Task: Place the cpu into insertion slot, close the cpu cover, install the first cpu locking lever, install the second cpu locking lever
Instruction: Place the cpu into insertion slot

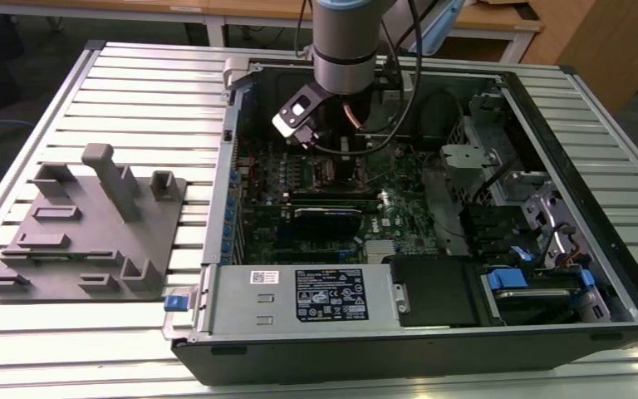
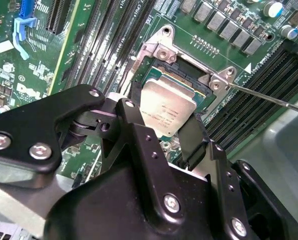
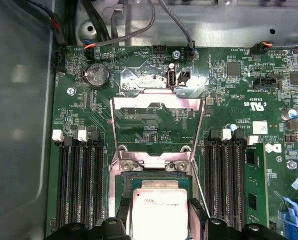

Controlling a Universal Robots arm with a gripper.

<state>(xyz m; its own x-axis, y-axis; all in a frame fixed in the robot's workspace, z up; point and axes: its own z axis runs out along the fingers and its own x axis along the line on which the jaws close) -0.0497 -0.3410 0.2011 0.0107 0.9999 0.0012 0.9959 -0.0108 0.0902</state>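
**CPU gripped over the open socket**

Your end effector [image 2: 161, 114] is clamped on the cpu [image 2: 168, 102]. In both wrist views a black finger [image 3: 122, 212] presses each of two opposite edges. The chip lies flat between them with its silver-grey top facing up. It sits right at the fingertips, so there is no sideways gap to close. What matters is the drop to the insertion slot [image 2: 186, 72], which lies just under and slightly beyond the chip. I judge the chip to be over the slot rather than seated, though you cannot tell for sure whether it touches. The cpu is square, so it has no long axis. Its edges run close to parallel with the slot's metal rim.

Beyond the slot, away from the fingers, the cpu cover [image 3: 158, 104] is swung fully open. It lies back over the green board, hinged at the slot's far edge. A thin wire locking lever [image 2: 269, 98] sticks out from a slot corner, unlatched. Long black memory slots [image 3: 78, 185] flank both sides. In the exterior view the arm [image 1: 347, 50] reaches down into the open computer case [image 1: 296, 349], which rests on the slatted table [image 1: 97, 91].
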